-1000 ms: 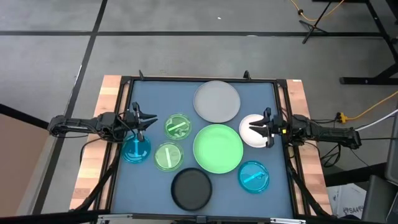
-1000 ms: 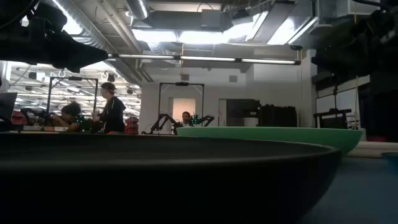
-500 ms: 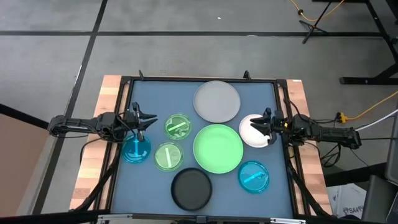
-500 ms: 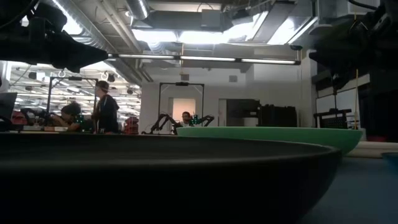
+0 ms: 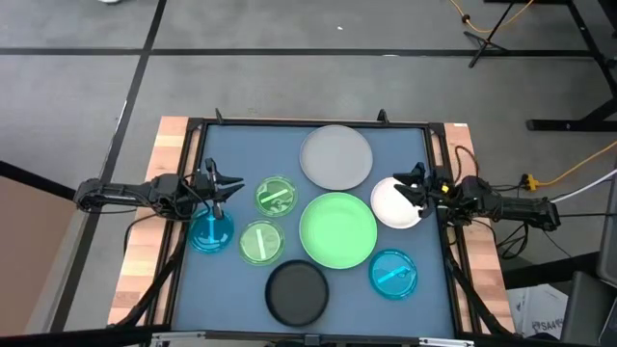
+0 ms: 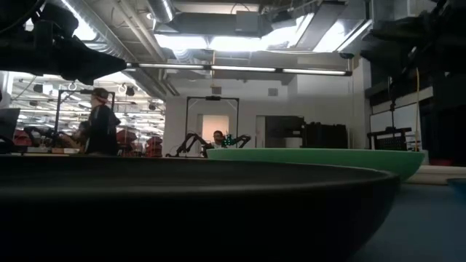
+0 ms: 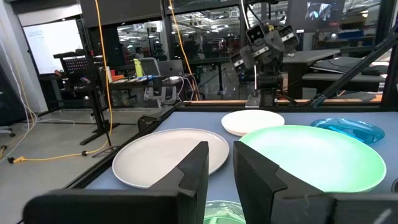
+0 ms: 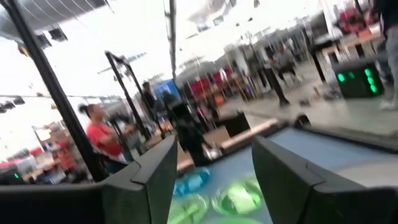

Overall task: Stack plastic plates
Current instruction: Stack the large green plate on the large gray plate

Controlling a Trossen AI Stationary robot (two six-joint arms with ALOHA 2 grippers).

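Eight plates lie flat and apart on the blue mat: grey at the far middle, large light green at the centre, black at the near edge, white on the right. Two translucent green plates lie left of centre. One blue plate lies at the left and the other at the near right. My left gripper hovers above the mat's left side with a narrow gap between its fingers. My right gripper is open and empty above the white plate's right edge.
A black frame borders the mat, with wooden table strips outside it. In the low view the black plate fills the foreground, with the light green plate behind it. People move in the room beyond the table.
My right gripper has drawn back from over the white plate toward the table's right edge and has risen. The white plate stays where it was. A person in the room behind has walked leftward in the low view.
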